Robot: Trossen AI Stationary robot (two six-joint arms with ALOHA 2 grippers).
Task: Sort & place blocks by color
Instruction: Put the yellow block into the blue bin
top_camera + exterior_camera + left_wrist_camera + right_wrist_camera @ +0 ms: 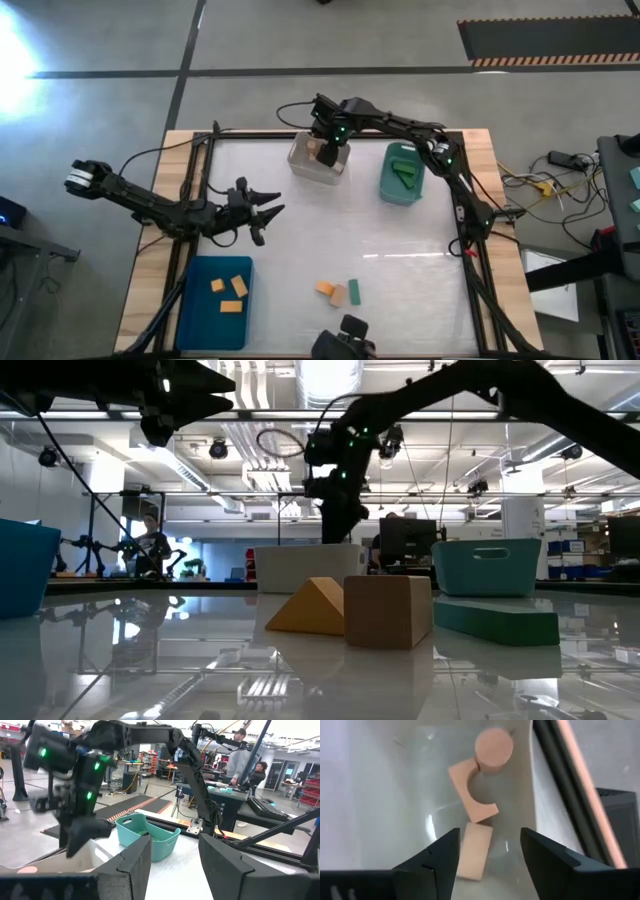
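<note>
My right gripper [327, 150] hangs open over the clear bin [300, 165] at the table's far side. In the right wrist view its fingers [490, 840] stand apart above three pale tan blocks lying on the bin's floor: a cylinder [493, 749], an arch [470, 790] and a bar [475, 851]. My left gripper [262, 215] is open and empty above the table's left middle. An orange wedge [325, 289], a tan block [339, 295] and a green bar [353, 291] rest on the table near its front edge.
A blue bin [195, 310] at the front left holds three orange blocks. A green bin [385, 185] at the far right holds green blocks. The table's middle is bare white. People show in the room beyond the table [245, 757].
</note>
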